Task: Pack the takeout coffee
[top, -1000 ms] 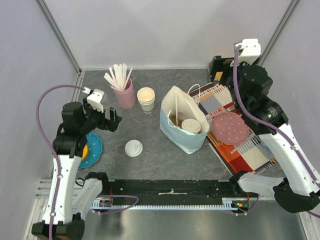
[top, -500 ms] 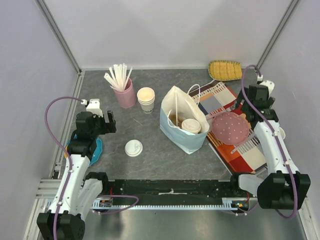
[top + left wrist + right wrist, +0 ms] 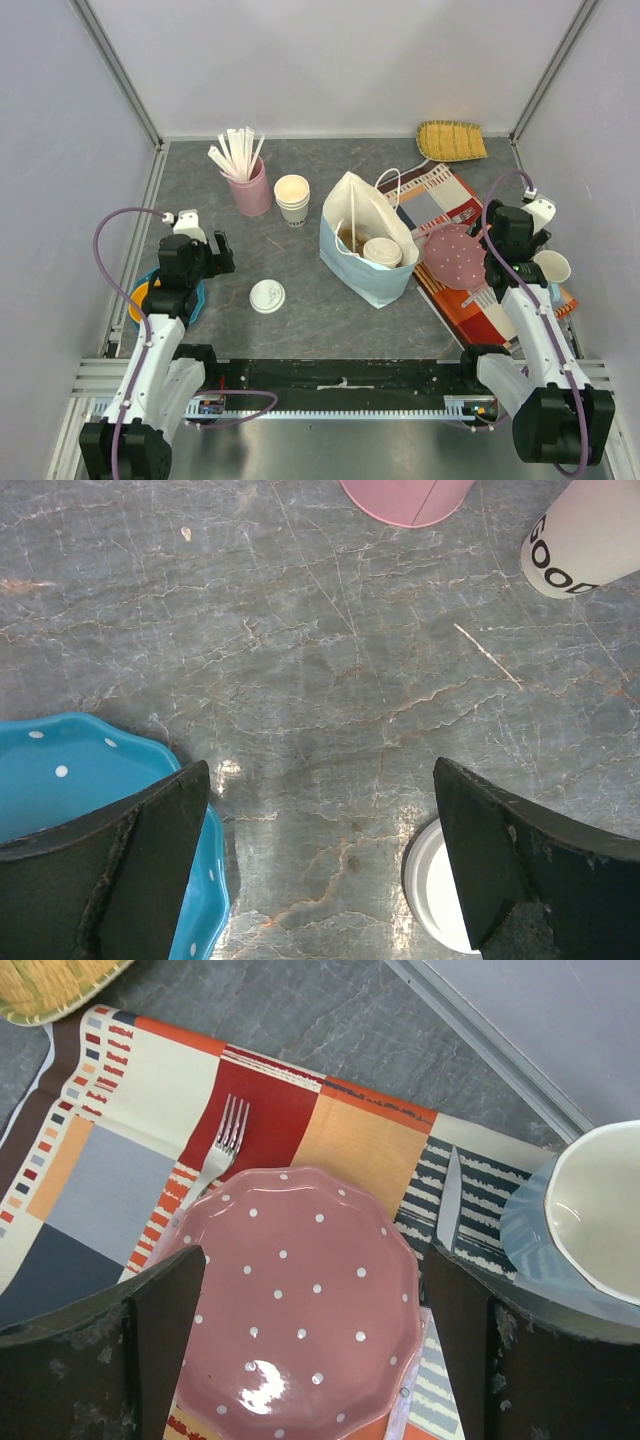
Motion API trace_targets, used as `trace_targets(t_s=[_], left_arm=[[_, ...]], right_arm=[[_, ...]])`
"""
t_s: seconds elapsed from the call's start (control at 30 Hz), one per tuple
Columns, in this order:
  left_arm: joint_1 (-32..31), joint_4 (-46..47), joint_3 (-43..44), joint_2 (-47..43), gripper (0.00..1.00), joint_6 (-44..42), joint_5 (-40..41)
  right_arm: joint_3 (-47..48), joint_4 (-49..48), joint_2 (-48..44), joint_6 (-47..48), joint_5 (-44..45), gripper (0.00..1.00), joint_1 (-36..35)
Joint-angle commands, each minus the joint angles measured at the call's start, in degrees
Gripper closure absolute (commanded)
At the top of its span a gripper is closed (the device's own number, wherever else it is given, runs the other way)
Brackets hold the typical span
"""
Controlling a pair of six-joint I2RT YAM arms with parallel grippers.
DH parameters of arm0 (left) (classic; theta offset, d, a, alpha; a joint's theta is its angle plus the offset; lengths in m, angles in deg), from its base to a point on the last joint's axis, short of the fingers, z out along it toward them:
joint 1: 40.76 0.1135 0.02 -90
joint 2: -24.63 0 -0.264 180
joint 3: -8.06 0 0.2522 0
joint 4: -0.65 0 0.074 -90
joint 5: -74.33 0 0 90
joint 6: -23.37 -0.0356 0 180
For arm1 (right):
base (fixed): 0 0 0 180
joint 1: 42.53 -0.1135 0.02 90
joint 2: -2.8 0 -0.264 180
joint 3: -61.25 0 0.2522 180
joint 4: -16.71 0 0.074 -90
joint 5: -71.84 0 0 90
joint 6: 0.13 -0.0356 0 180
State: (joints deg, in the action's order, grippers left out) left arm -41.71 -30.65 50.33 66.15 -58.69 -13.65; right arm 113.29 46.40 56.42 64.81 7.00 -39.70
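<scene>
Near edge first: both arms sit tucked on their own sides, nowhere near the bag. The left gripper (image 3: pixel 320 770) is spread wide with nothing in it, hanging over bare table between the blue dotted plate (image 3: pixel 60 780) and the loose flat lid (image 3: pixel 267 296). The right gripper (image 3: pixel 312 1255) is spread wide too and also empty, right above the pink dotted plate (image 3: pixel 300 1300) on the striped placemat (image 3: pixel 110 1090), with a fork (image 3: pixel 222 1150), a knife (image 3: pixel 447 1195) and a light blue mug beside it.

Mid-table: the takeout coffee (image 3: pixel 381 251), lid on, is already down inside the open paper bag (image 3: pixel 372 285), at its near right end, with a thin white stick poking up next to it.

So I'd say packing is basically done. All I can see left is maybe gathering the bag's handle (image 3: pixel 388 185). That means reaching in over the floppy bag wall without knocking the cup, and for the right arm, lifting clear of the plate first.

Further back: a stack of lidless paper cups (image 3: pixel 292 198), a pink cup of wooden stirrers (image 3: pixel 250 185) and a yellow woven tray (image 3: pixel 452 140). None of them are in the way.
</scene>
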Motion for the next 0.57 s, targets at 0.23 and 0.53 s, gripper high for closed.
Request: trace_targets(t_s=[0.23, 0.53], left_arm=[[0.6, 3.3, -1.3, -1.2, 0.00, 2.9, -1.1], [0.7, 3.4, -1.5, -0.9, 0.00, 3.0, -1.5]], right_arm=[[-3.6, -7.7, -2.5, -1.0, -2.5, 0.02, 0.0], [-5.4, -9.5, -3.8, 0.5, -3.0, 0.02, 0.1]])
